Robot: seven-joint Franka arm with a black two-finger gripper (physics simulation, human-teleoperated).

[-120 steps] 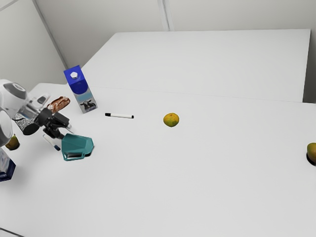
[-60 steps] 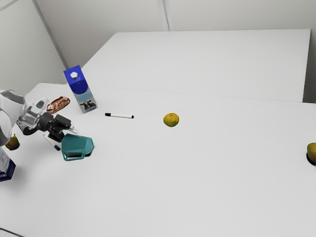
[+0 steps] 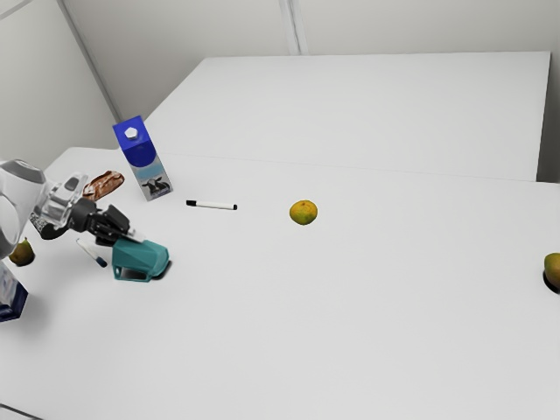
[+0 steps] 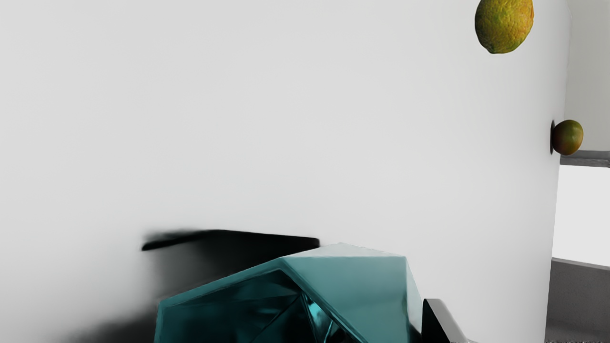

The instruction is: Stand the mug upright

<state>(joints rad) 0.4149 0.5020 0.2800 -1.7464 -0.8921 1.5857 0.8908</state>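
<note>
While the teal mug (image 3: 140,255) lay tilted at the end effector (image 3: 130,235), toward the exterior view's left, its handle (image 3: 131,279) faced the near side of that view. From the wrist view I looked into the dark hollow (image 4: 228,305) of the mug and along its teal outer facets, with a black-and-grey part of the end effector just beside the outer wall. Whether the end effector was spread or pinching the mug, I could not tell. A dark shadow (image 4: 248,243) fell on the surface (image 3: 350,306) next to the mug.

Near the mug and the end effector, a white marker (image 3: 92,253) with a dark end lay on the surface. Another marker (image 3: 212,205), white with black ends, lay farther toward the middle. A yellow-green citrus fruit (image 3: 304,212) sat beyond it, well apart from the mug, and a green and orange mango (image 3: 552,270) rested at the exterior view's right edge.

Behind the end effector stood a blue-topped milk carton (image 3: 144,162), with a brown loaf (image 3: 104,185) near it. Partly hidden by the arm (image 3: 61,203) was a speckled dark cylinder (image 3: 48,227); a pear (image 3: 22,253) sat close by, and a white and navy carton (image 3: 11,299) was cut off by the exterior view's left edge.
</note>
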